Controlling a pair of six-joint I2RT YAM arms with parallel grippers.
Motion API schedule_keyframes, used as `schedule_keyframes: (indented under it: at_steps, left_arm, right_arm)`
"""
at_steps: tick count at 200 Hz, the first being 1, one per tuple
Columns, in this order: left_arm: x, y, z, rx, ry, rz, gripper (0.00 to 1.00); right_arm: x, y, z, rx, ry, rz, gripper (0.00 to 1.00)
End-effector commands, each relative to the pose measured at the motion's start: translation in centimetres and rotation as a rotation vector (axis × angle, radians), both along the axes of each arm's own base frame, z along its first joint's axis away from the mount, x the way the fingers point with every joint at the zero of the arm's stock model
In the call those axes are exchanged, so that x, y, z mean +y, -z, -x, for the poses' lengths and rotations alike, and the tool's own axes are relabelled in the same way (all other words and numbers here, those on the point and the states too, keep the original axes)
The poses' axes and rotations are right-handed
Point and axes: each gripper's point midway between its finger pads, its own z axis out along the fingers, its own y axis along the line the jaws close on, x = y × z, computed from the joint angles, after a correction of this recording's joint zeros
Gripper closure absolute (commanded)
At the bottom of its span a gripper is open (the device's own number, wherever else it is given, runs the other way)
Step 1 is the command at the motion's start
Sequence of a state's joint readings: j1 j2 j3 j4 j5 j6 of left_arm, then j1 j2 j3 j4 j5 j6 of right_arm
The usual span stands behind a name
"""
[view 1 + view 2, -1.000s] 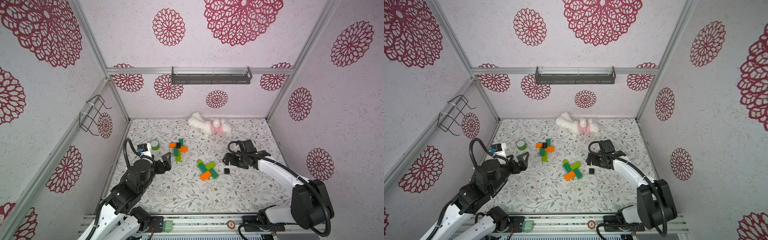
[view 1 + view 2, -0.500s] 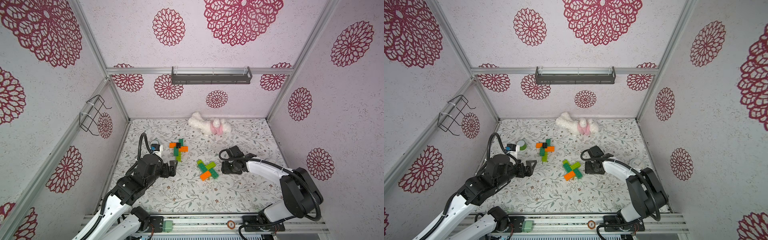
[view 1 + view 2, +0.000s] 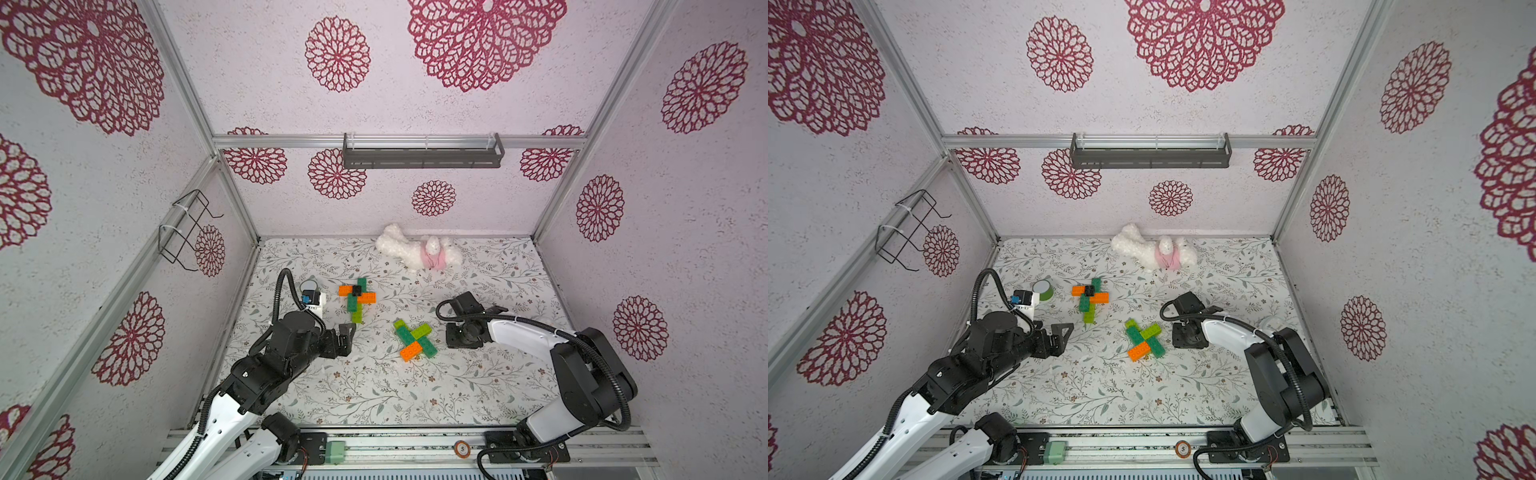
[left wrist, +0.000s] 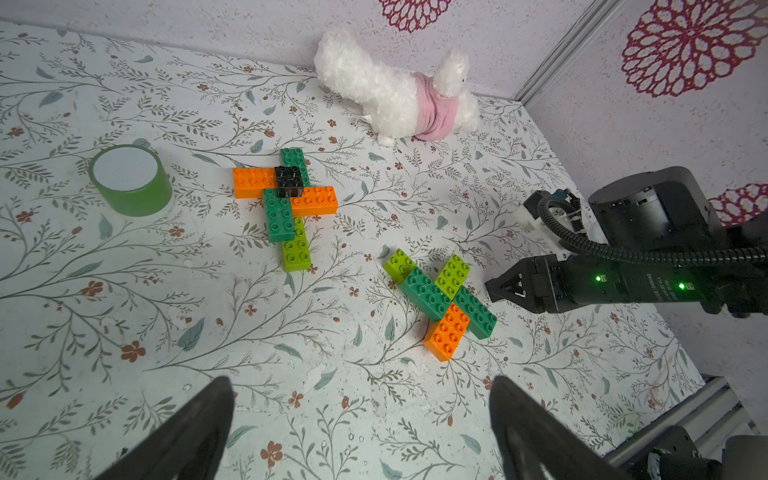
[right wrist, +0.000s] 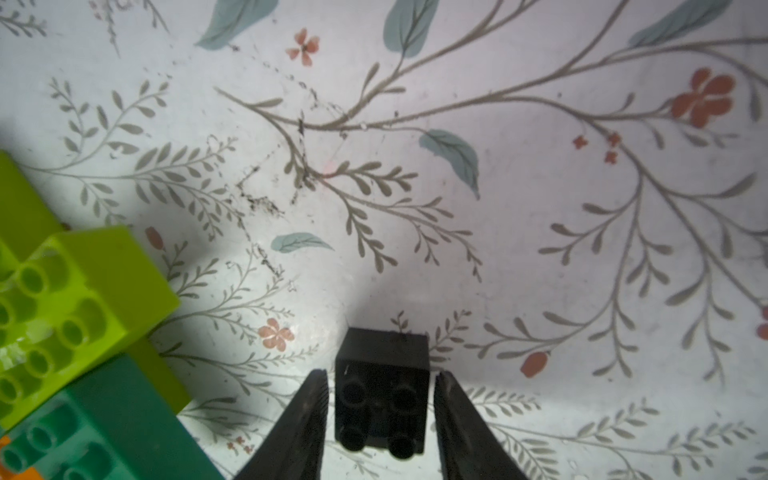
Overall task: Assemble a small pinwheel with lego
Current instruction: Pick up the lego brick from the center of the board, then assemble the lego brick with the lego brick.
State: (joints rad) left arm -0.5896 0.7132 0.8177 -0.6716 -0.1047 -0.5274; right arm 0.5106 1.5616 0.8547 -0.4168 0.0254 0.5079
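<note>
**Right gripper** (image 5: pixel 380 376), pointed down at the table. Its two dark fingers (image 5: pixel 299 428) stand partly apart on either side of a small black square studded plastic brick (image 5: pixel 382 399). A thin strip of table shows between each finger and the brick's flat side walls, so nothing is clamped yet. The brick sits studs-up on the floral-printed table top (image 5: pixel 498 187). Straddling the smooth walls leaves the studs and underside free, which suits lifting the brick and pressing it down as a hub. The step in hand is judged to be the pickup of that centre piece.

**Landmark:** the uncapped cross of lime green, dark green and orange studded plastic bricks (image 3: pixel 415 340), four arms meeting at a bare centre. The black brick lies just beside this cross, off its lime green arm (image 5: pixel 83 291), on the side facing the right arm. The carry should therefore be short.

**Left gripper** (image 4: pixel 359 379): jaws spread wide and empty, on the opposite side of the cross, apart from it and facing it. This is probably a waiting pose from which it could steady the cross.

**Surroundings.** Beyond the cross, towards the back wall, a second cross of the same bricks (image 3: pixel 357 297) already bears a black square cap (image 4: pixel 287 180), showing what the landmark lacks. A green tape roll (image 4: pixel 129 183) lies past that one. A white plush toy with a pink garment (image 3: pixel 419 253) lies by the back wall, well apart from the cross.
</note>
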Motion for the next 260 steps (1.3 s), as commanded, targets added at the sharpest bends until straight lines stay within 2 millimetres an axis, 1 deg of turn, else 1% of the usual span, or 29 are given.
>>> schedule_keyframes:
  at_steps: [1, 21, 36, 71, 100, 107, 123, 141, 152, 168, 176, 192, 205, 213, 233, 245, 260]
  left_arm:
    - [0.1, 0.2, 0.0, -0.005, 0.0, 0.002, 0.03]
    - [0.1, 0.1, 0.0, -0.008, 0.002, 0.004, 0.03]
    - [0.1, 0.0, 0.0, -0.01, 0.001, 0.007, 0.03]
    - [0.1, 0.0, 0.0, -0.01, 0.0, 0.007, 0.03]
    - [0.3, 0.0, 0.1, -0.015, -0.004, 0.009, 0.03]
    - [0.3, 0.0, 0.1, -0.016, -0.005, 0.009, 0.03]
    - [0.4, 0.0, 0.1, -0.017, -0.012, 0.006, 0.03]
    - [0.5, 0.0, 0.2, -0.018, -0.012, 0.006, 0.03]
    - [0.5, 0.0, 0.2, -0.018, -0.012, 0.008, 0.03]
    - [0.5, 0.0, 0.2, -0.017, -0.011, 0.009, 0.03]
    - [0.5, 0.1, 0.2, -0.015, -0.012, 0.011, 0.03]
    - [0.5, 0.0, 0.3, -0.016, -0.012, 0.016, 0.03]
    - [0.4, 0.0, 0.4, -0.013, -0.01, 0.02, 0.03]
    - [0.3, 0.2, 0.5, -0.006, -0.005, 0.025, 0.03]
    - [-0.2, 0.2, 1.0, 0.001, 0.032, 0.046, 0.03]
    - [-0.9, 0.0, 1.5, -0.002, 0.078, 0.076, 0.03]
    - [-1.7, -0.2, 2.1, 0.0, 0.13, 0.112, 0.03]
  right_arm:
    - [-0.3, -0.8, -0.9, -0.028, 0.015, 0.022, 0.57]
    - [-0.4, -0.8, -0.9, -0.028, 0.014, 0.03, 0.57]
    - [-0.4, -0.8, -0.8, -0.026, 0.011, 0.032, 0.61]
    - [-0.3, -0.5, -0.8, -0.022, 0.005, 0.029, 0.62]
    - [-0.1, -0.6, -1.0, -0.027, -0.005, 0.027, 0.65]
    - [-0.2, -0.7, -1.1, -0.028, -0.007, 0.033, 0.67]
    - [-0.3, -1.5, -1.3, -0.046, -0.008, 0.037, 0.69]
    - [-0.2, -3.2, -1.6, -0.084, -0.02, 0.031, 0.7]
    - [0.2, -4.3, -1.6, -0.096, -0.046, 0.018, 0.7]
    - [1.0, -6.1, -1.5, -0.107, -0.089, 0.009, 0.71]
    - [1.7, -7.2, -1.4, -0.121, -0.125, 0.004, 0.71]
    - [3.7, -9.0, -1.0, -0.137, -0.203, -0.021, 0.71]
    - [5.6, -9.9, -0.5, -0.126, -0.27, -0.053, 0.71]
    - [6.8, -10.1, -0.1, -0.12, -0.313, -0.062, 0.71]
    - [9.1, -10.0, 0.7, -0.099, -0.393, -0.07, 0.71]
    - [10.0, -9.7, 0.9, -0.09, -0.424, -0.068, 0.71]
    - [10.7, -9.2, 1.2, -0.076, -0.453, -0.055, 0.71]
